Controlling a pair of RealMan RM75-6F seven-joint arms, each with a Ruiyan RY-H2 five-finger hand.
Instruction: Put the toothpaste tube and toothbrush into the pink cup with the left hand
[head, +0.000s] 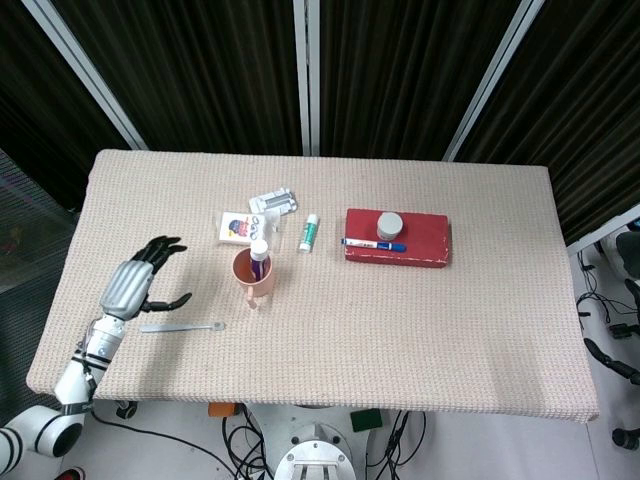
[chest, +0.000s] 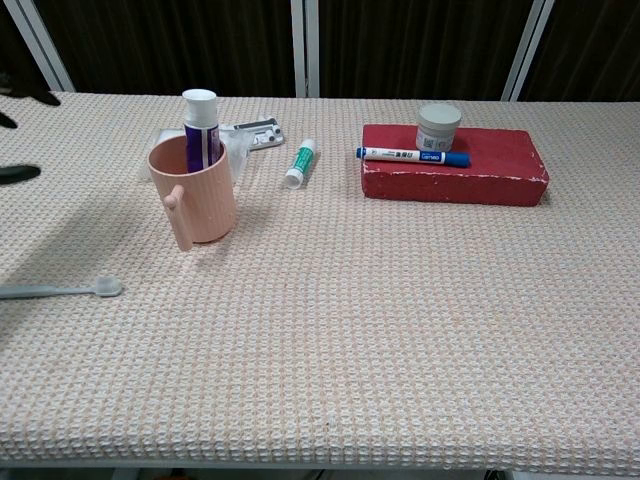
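Currently your left hand (head: 135, 282) hovers over the left part of the table (head: 420, 330), fingers spread and empty, well apart from the pink cup (head: 254, 272). The toothpaste tube (chest: 199, 128) stands upright inside the pink cup, white cap up. The toothbrush (head: 182, 326) lies flat on the table, just beside your left hand and left of the cup. Your right hand appears only at the right edge of the head view.

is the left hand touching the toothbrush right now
Apart. The head view shows bare table between the left hand, fingers spread, and the toothbrush lying flat below it.
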